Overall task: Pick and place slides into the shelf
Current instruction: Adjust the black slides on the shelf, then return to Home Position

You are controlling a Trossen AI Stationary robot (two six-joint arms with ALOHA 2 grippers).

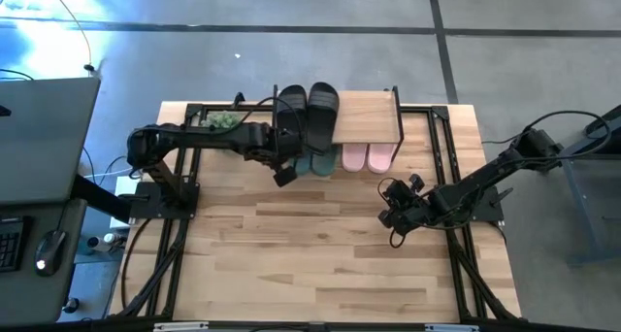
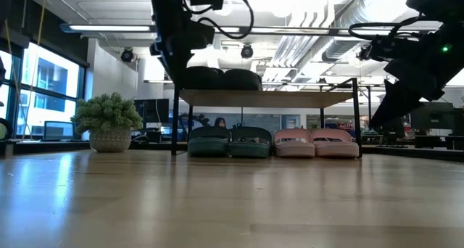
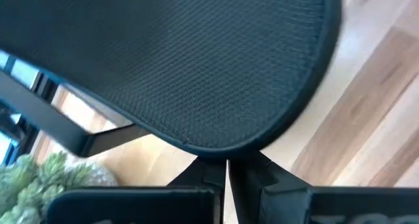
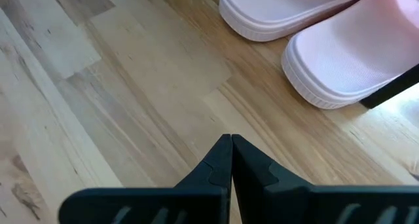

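Where the left hand [image 1: 282, 149] closes, black slide [image 1: 291, 114] just ahead — touching.

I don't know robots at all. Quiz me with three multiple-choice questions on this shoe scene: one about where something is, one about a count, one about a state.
1. Where are the black slides?
A. on top of the shelf
B. under it
C. at the table's near edge

2. How many pairs sit under the shelf?
A. one
B. two
C. three

3. What state is the right claw in?
A. wide open
B. holding a slide
C. shut and empty

Answers:
1 A: the high view shows them on the plank's left end.
2 B: the low view shows the dark green slides and pale pink slides below.
3 C: its fingers meet over bare table.
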